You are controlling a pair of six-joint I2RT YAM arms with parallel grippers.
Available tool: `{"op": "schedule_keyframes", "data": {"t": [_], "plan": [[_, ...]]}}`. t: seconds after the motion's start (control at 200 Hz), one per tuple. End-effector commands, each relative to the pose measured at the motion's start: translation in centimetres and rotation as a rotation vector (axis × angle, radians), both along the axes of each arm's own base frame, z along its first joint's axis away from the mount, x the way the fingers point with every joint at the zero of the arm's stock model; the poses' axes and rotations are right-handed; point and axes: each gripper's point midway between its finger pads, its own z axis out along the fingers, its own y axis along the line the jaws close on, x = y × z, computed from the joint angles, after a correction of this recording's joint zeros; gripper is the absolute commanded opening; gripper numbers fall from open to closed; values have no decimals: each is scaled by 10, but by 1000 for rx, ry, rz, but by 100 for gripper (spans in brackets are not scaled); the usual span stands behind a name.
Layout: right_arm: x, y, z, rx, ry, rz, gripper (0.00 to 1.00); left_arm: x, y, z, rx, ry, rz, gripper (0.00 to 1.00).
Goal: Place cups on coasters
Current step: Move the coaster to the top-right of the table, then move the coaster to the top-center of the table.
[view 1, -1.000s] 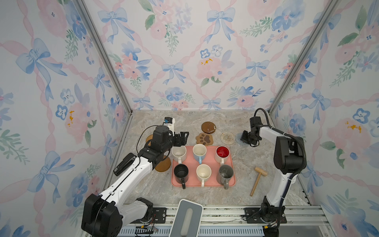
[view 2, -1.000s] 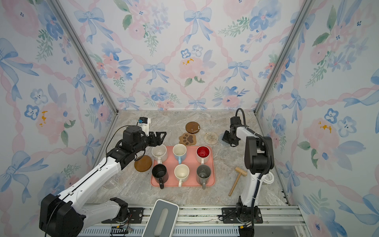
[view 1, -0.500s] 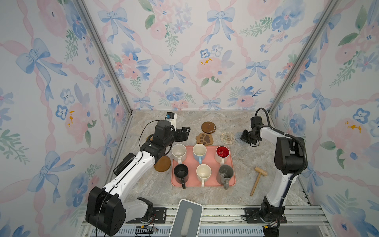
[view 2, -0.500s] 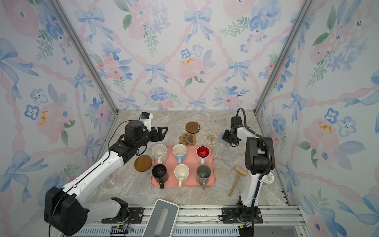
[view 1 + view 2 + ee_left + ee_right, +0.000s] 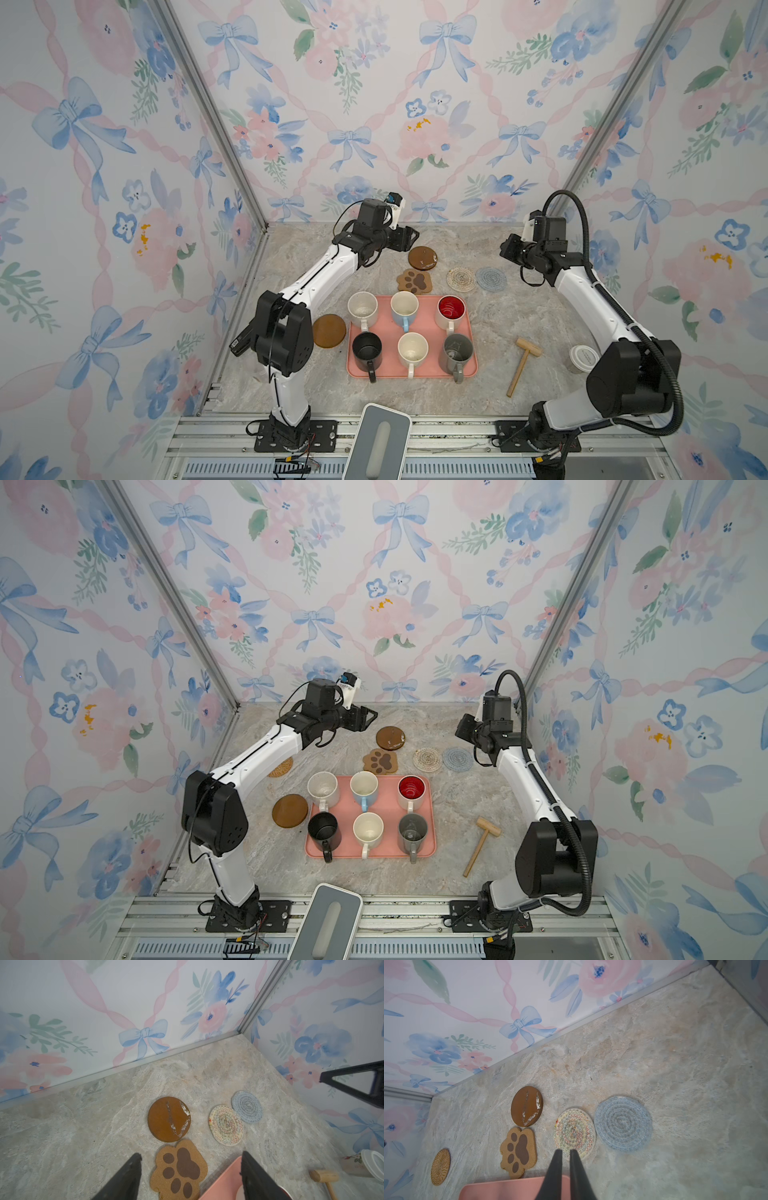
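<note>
Six cups stand on the pink tray point(image 5: 472, 368): speckled white point(image 5: 363, 307), light blue point(image 5: 404, 305), red-inside point(image 5: 451, 309), black point(image 5: 366, 347), cream point(image 5: 412, 348), grey point(image 5: 458, 349). Behind the tray lie a brown round coaster point(image 5: 422, 257), a paw coaster point(image 5: 414, 281), a cream woven one point(image 5: 461, 279) and a light-blue one point(image 5: 491, 279). Another brown round point(image 5: 329, 330) lies left of the tray, and a rattan one point(image 5: 281, 767) under the left arm. My left gripper point(image 5: 191, 1155) hangs open and empty above the paw coaster. My right gripper point(image 5: 565, 1150) is raised, fingers parted by a narrow gap, holding nothing.
A wooden mallet point(image 5: 523, 361) and a white-lidded jar point(image 5: 584, 358) lie right of the tray. The flowered back wall stands close behind both grippers. A grey device point(image 5: 380, 440) sits at the front rail.
My left gripper moved from beside the speckled white cup and swung toward the back wall. My right gripper lifted and parted slightly, uncovering the light-blue coaster on the table.
</note>
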Motion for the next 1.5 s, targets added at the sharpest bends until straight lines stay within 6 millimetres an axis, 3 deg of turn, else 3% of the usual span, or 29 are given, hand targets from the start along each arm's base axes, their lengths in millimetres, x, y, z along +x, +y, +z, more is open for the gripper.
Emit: {"op": "schedule_keyframes", "data": {"t": [0.0,0.13,0.49,0.74,1.015,1.495], "plan": [[-22,12,-9,-24,28,24,20,4,-17,-44,171,70,-54,74],[-43,18,-9,-24,18,29,22,22,-31,-78,239,98,-57,74],[-87,23,-37,-18,78,26,23,58,-63,-127,212,118,-71,73],[-109,13,-48,-43,104,-8,24,65,-81,-169,258,123,-62,78],[-118,9,-47,-51,104,-15,25,70,-93,-190,316,88,-27,80],[-123,8,-48,-49,107,-19,25,80,-81,-218,396,71,52,81]]}}
